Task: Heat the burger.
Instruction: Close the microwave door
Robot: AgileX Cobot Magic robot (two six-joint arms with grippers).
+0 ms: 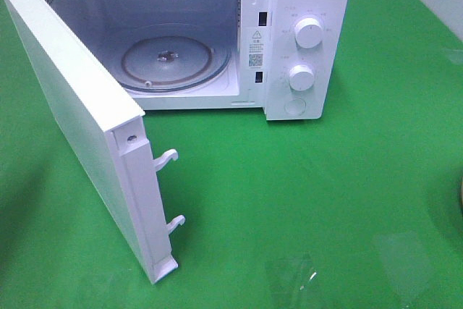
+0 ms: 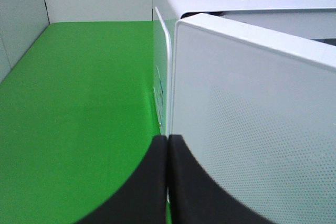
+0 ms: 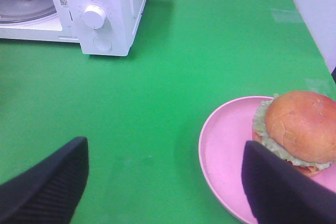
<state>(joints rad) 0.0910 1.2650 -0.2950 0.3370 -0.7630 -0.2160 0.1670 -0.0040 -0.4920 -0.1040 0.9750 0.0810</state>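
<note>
Right wrist view, nearest first: the right claw (image 3: 165, 182) stands spread wide, one dark finger low at the left of the frame, the other low at the right, nothing between them but bare green tabletop (image 3: 173, 77) and the left part of the pink plate. The right-hand finger overlaps the near edge of the pink plate (image 3: 223, 140) in the picture; contact cannot be confirmed.

The burger (image 3: 299, 127) sits on that plate at the lower right of the frame, off-centre toward the right edge. Judged soft and light: a domed bun that would dent, loose layers that could shear apart. Better to take hold of the stiff plate rim than to squeeze the bun.

Left wrist view: the left claw (image 2: 167, 182) has its fingers pressed together, holding nothing, just beside the open microwave door (image 2: 252, 119).

Farthest, upper left of the right wrist frame: the microwave (image 3: 113, 19), with its glass turntable (image 1: 170, 63) bare in the high view.
</note>
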